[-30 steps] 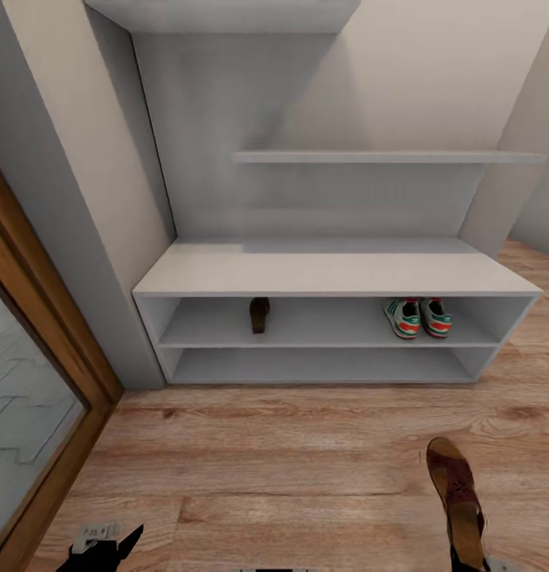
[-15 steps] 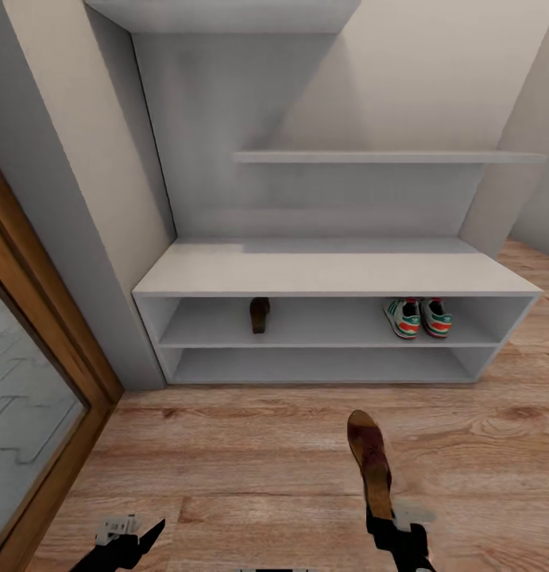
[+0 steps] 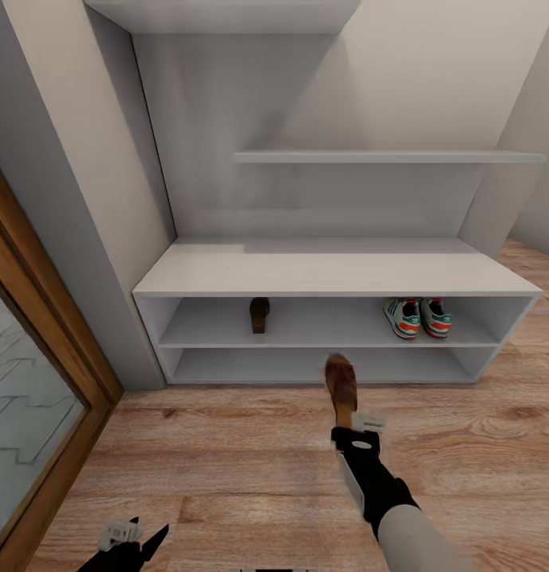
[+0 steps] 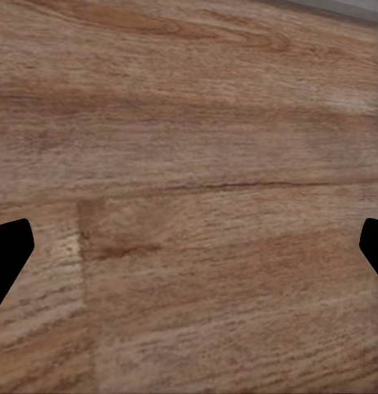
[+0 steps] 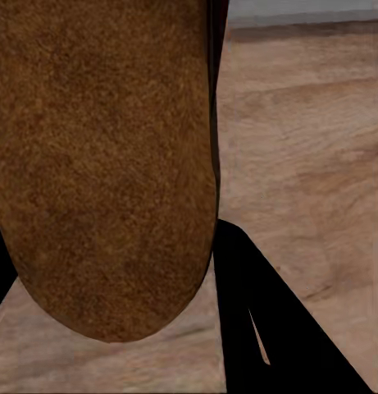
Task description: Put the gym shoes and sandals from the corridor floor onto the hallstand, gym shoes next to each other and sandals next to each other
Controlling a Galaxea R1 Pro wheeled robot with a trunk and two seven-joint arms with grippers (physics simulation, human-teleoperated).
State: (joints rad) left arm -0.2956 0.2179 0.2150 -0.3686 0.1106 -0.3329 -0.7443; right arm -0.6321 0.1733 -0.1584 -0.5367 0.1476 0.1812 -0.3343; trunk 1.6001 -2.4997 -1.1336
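Since a second ago my right arm has swung the sandal point(image 3: 340, 384) in from about 5 o'clock in the head view toward the middle, and its toe now hangs just in front of the rack's point(image 3: 330, 274) lower edge, clear of the floor point(image 3: 226, 461). My right gripper point(image 3: 355, 430) is clamped on that sandal's heel end; the right wrist view has the suede sole point(image 5: 102, 164) close up, with a dark finger point(image 5: 270, 320) on each side of it. My left gripper point(image 3: 131, 543) sits low at 7 o'clock, spread wide over bare planks with nothing between the fingertips point(image 4: 8, 250). The other sandal point(image 3: 260, 314) stands on the upper tier at roughly 11 o'clock from the one I carry, and the two sneakers point(image 3: 418, 317) sit side by side on the same tier at 2 o'clock, well apart from it. What worries me is height: the sandal looks level with the lower tier, so pushing straight ahead could land it on the wrong shelf or knock its toe against the front edge of the board and twist it in my grip. It is also long and held only at one end, so it may sag or slip if it catches. And my line is off to the right of its partner; if I let go where I point now, the two sandals would probably end up apart, not next to each other. I judge I need to lift and shift toward 11 o'clock first.
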